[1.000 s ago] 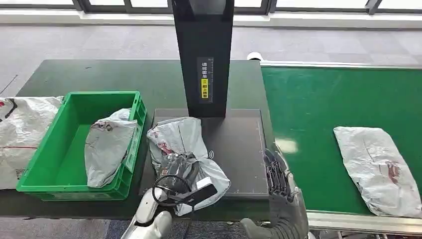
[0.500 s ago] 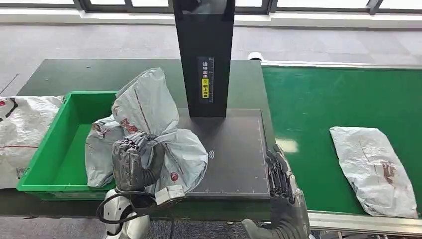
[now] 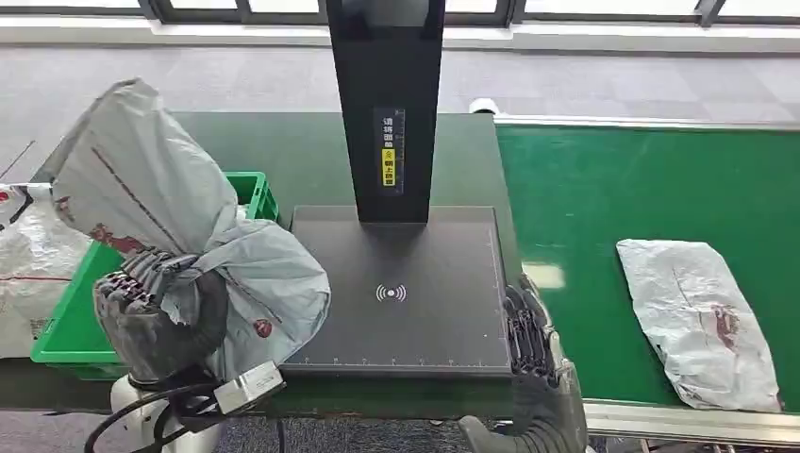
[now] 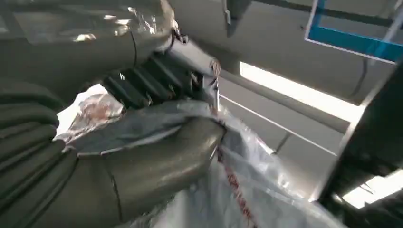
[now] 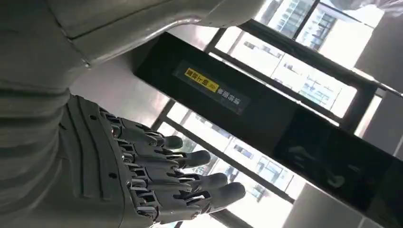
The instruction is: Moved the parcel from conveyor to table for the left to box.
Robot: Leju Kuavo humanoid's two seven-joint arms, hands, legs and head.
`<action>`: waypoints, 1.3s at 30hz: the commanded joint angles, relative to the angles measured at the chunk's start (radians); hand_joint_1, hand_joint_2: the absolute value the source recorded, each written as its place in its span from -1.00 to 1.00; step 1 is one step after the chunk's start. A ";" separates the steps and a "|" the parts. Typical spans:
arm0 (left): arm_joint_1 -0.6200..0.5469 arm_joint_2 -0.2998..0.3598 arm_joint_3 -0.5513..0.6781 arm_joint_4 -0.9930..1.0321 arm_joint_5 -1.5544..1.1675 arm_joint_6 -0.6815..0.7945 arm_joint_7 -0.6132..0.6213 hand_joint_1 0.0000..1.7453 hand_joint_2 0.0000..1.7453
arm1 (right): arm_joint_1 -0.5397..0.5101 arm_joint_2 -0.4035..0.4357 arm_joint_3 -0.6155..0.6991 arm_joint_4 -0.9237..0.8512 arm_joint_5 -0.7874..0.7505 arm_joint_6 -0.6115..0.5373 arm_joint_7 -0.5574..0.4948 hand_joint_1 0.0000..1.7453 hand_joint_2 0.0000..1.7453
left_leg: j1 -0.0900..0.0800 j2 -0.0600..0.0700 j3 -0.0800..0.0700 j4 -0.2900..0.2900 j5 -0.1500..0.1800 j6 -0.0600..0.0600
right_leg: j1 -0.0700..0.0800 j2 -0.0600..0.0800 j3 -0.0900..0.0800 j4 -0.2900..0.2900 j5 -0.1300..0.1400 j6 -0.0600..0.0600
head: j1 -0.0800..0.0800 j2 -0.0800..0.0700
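A dark green table [image 3: 283, 151] carries 1 flat black scanner pad [image 3: 415, 283] with 1 green plastic crate [image 3: 71, 326] left of it. The left hand [image 3: 156, 316] grips 1 crinkled grey plastic parcel [image 3: 160, 208], lifted over that crate. The right hand [image 3: 533, 354] hangs flat and empty at the pad's right edge, fingers straight; 1 more wrinkled grey mailer bag [image 3: 703, 321] lies on the green conveyor belt [image 3: 604, 208], right of the pad.

I'm seeing the lifted grey parcel [image 3: 179, 226] covering most of the green bin [image 3: 247, 192]; I can't tell what is lying inside it. The white bag [image 3: 28, 255] at the tabletop's [image 3: 283, 151] left end is getting cut by the frame edge. The black post [image 3: 385, 104] is running out the top. The left wrist view is blurring the left robot hand's [image 4: 142, 156] fingers [image 4: 138, 85] against the parcel film, so I'm not reading the print.
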 commanded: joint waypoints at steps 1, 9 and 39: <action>-0.189 -0.031 0.315 0.338 -0.017 -0.001 0.056 1.00 1.00 | -0.021 0.015 -0.011 0.023 0.005 0.021 0.005 -1.00 1.00 | 0.000 -0.001 0.002 -0.002 0.002 0.000 | 0.000 -0.002 0.001 -0.001 0.001 -0.001 | 0.000 0.000; -0.456 0.203 0.418 1.028 -0.042 -0.001 0.323 1.00 1.00 | -0.056 0.007 -0.018 0.064 -0.006 0.061 -0.007 -1.00 1.00 | 0.001 0.001 0.004 -0.004 0.004 -0.002 | 0.001 0.001 0.003 -0.003 0.005 -0.004 | 0.000 0.000; -0.533 0.206 0.505 1.182 -0.092 -0.001 0.340 -1.00 -1.00 | -0.112 -0.002 -0.034 0.120 -0.008 0.067 -0.006 -1.00 1.00 | 0.001 -0.015 0.016 -0.009 0.006 -0.013 | 0.003 -0.016 0.022 0.005 -0.005 -0.015 | 0.000 0.000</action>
